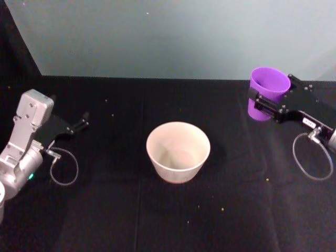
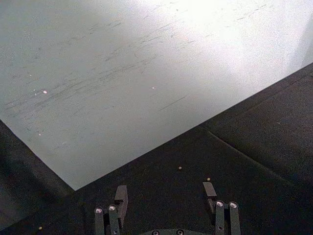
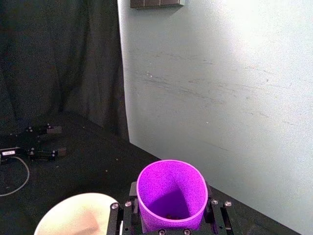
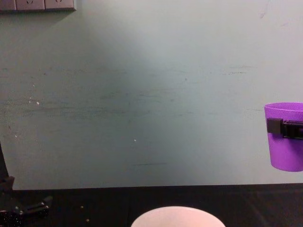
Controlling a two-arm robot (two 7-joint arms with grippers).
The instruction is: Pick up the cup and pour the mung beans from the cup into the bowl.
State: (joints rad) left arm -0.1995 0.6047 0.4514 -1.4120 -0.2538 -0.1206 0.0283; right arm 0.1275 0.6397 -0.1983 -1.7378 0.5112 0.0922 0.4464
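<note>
In the head view, the right gripper [image 1: 266,103] is at the far right side of the black counter [image 1: 105,210]. Its jaws are closed around the cup [image 1: 269,89], which stands upright in the grip. The bowl [image 1: 178,151] sits in the middle of the counter, well apart from the cup and nearer to the robot. The left gripper [image 1: 81,123] is parked at the left side, near the counter surface. A few loose mung beans [image 1: 266,180] lie scattered on the counter.

In the left wrist view, the left gripper [image 2: 165,196] has its jaws wide open with nothing between them, above the dark counter [image 2: 264,142].

In the right wrist view, the jaws press on both sides of the cup [image 3: 171,193]. Its inside bottom is dark, and I cannot tell what is in it. The bowl [image 3: 73,215] is beside and lower.

In the chest view, the cup [image 4: 286,149] hangs at the right edge, lifted clear of the counter [image 4: 85,203]. The bowl's rim [image 4: 177,213] shows at the bottom centre.
</note>
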